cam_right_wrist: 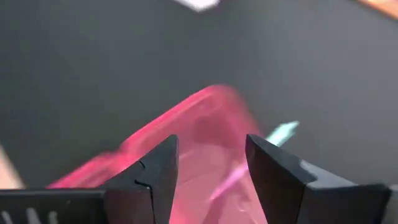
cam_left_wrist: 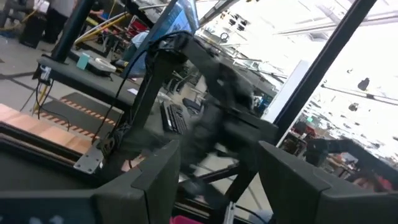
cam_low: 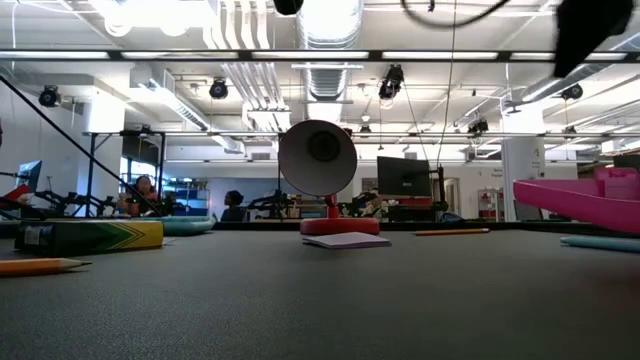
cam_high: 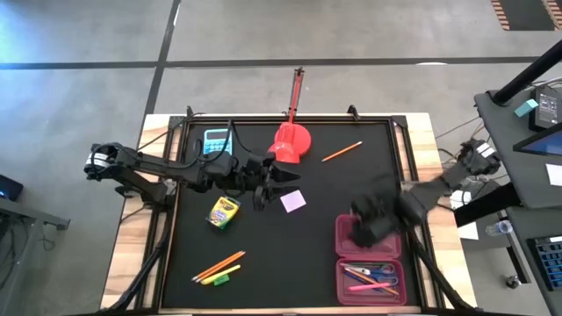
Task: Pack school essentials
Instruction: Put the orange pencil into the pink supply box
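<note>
Over the pink case (cam_high: pixel 370 260) | right hand (cam_high: pixel 367 230) open, apparently empty | pens (cam_high: pixel 372 276) just beyond it

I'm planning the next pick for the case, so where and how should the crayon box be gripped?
Take the crayon box across its two long sides, near the middle, coming straight down from above. It lies flat on the black mat, tilted, with bare mat all round, so the narrow width probably suits the jaws. The left end effector hangs close by, open.
</note>
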You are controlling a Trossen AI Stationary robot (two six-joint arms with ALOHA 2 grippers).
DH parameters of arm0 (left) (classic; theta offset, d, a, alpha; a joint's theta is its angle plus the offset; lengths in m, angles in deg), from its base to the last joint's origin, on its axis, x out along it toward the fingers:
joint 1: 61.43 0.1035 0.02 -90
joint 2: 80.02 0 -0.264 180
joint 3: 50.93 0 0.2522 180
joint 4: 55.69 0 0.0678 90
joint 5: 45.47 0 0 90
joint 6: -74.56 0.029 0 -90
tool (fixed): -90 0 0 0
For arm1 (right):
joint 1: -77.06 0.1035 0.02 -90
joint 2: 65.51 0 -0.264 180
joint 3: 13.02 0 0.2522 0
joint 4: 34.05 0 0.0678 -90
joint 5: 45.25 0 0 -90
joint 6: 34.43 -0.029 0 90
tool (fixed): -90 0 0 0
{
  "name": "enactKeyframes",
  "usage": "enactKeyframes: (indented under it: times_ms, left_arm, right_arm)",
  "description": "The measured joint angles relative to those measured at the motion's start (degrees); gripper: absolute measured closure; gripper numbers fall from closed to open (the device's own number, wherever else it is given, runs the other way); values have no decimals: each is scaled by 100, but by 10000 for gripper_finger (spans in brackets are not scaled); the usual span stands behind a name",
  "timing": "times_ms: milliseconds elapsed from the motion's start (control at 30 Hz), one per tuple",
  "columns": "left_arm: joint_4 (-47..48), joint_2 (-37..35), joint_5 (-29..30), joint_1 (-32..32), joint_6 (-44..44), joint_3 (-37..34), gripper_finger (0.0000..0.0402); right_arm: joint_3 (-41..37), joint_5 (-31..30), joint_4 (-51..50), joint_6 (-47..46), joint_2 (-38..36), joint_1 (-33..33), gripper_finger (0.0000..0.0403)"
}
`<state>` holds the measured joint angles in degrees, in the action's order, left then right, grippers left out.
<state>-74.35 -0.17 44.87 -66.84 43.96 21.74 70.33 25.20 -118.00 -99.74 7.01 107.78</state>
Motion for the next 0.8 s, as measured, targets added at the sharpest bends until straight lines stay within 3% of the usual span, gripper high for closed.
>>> enactKeyframes:
  times_ms: [100,300,500,700,800]
  left_arm:
    - [-2,0,-133,0,314,4,208]
    - [293,0,-346,8,1161,77,208]
    - [657,-6,-366,225,1459,205,208]
    - [818,-9,-780,546,1632,270,208]
    - [1000,-15,-857,662,1618,364,208]
  right_arm:
    - [-82,-1,-413,279,-221,-889,227]
    - [-224,48,-206,1695,-457,-2323,227]
    - [-528,453,166,848,-375,-3814,227]
    - [-755,771,1247,2164,-124,-4590,227]
    - [-740,1065,1258,2091,93,-5013,227]
